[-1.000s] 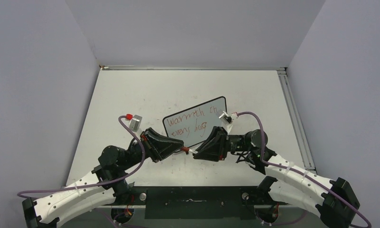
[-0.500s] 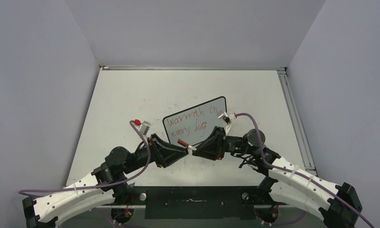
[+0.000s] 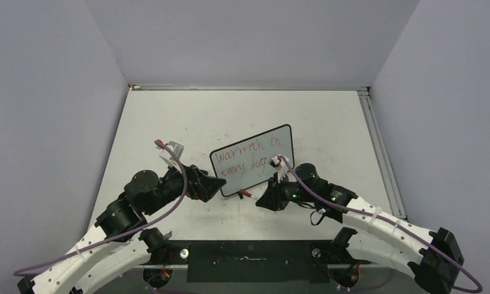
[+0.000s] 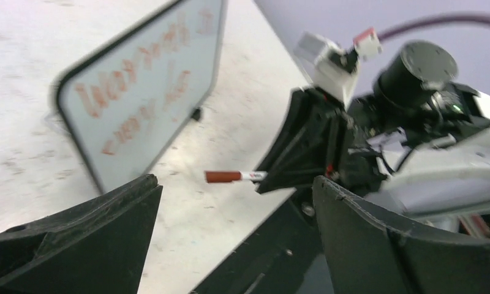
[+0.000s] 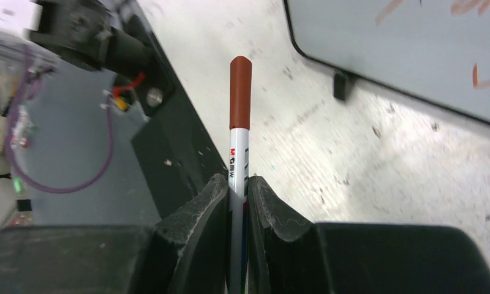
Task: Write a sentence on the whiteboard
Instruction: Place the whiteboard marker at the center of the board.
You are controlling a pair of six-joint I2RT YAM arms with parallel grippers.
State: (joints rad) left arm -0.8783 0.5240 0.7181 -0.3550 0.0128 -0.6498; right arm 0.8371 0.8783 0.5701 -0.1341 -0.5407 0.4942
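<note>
The whiteboard (image 3: 252, 160) stands tilted at mid-table, with the sentence (image 3: 244, 160) on it in two lines of red handwriting. My right gripper (image 3: 258, 198) is shut on a white marker (image 5: 239, 131) whose red cap (image 3: 244, 194) points left, just in front of the board's near edge. In the left wrist view the whiteboard (image 4: 141, 92) appears blurred, and the marker (image 4: 233, 176) sticks out of the right gripper (image 4: 273, 174). My left gripper (image 3: 223, 183) stands open and empty, a short way left of the cap. The whiteboard's corner (image 5: 402, 55) and one black foot (image 5: 340, 84) show in the right wrist view.
A black base plate (image 3: 248, 262) runs along the table's near edge below both grippers. A metal rail (image 3: 378, 153) lines the right side of the table. Grey walls enclose the left, back and right. Purple cables (image 3: 180, 184) trail from both wrists.
My left gripper has opened, let go of the marker's capped end and drawn back to the left. The right gripper keeps hold of the marker and has moved lower.
</note>
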